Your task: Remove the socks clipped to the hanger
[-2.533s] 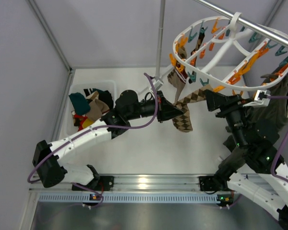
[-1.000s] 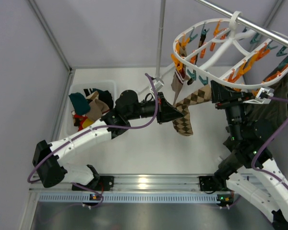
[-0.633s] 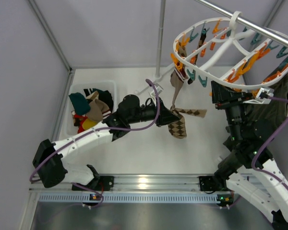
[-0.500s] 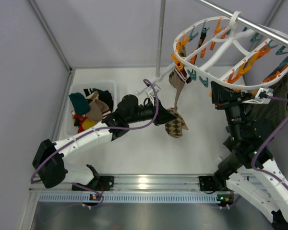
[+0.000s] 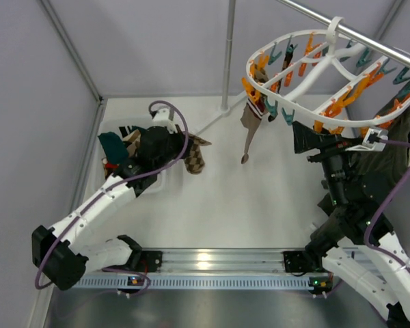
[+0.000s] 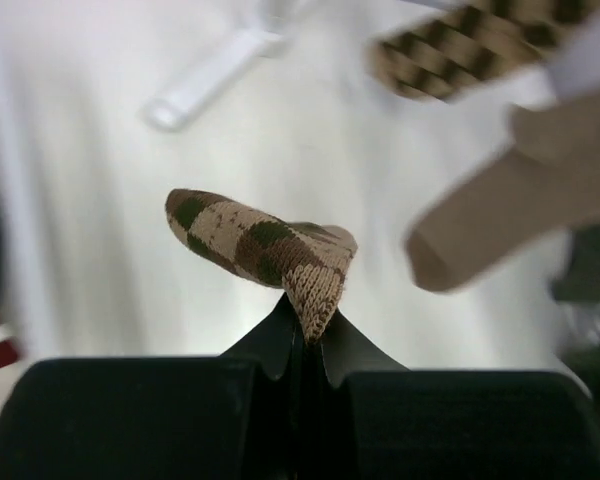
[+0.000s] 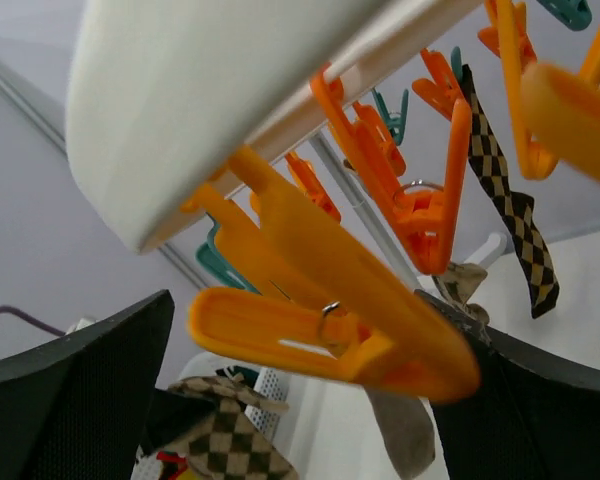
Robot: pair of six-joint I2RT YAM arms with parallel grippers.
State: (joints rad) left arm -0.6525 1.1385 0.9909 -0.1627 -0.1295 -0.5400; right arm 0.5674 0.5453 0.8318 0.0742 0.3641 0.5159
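Observation:
The white oval hanger [image 5: 306, 67] hangs at the upper right with orange and teal clips. A tan sock [image 5: 249, 121] still dangles from its near-left rim, and a dark argyle sock [image 7: 508, 190] hangs from a farther clip. My left gripper [image 5: 182, 150] is shut on a brown argyle sock [image 5: 196, 158] beside the white bin; the wrist view shows the sock's cuff [image 6: 315, 285] pinched between the fingertips. My right gripper [image 5: 303, 140] stands open under the hanger's rim, with an orange clip [image 7: 330, 325] between its wide-apart fingers [image 7: 80, 400].
The white bin [image 5: 111, 130] at the left holds several socks [image 5: 113, 147]. A large dark green garment [image 5: 389, 154] hangs behind the right arm. A metal rail [image 5: 376, 42] carries the hanger, and a vertical pole [image 5: 227, 55] stands at the back.
The argyle sock came off its clip, and my left arm swung it left to the bin. My right gripper opened beside the orange clip.

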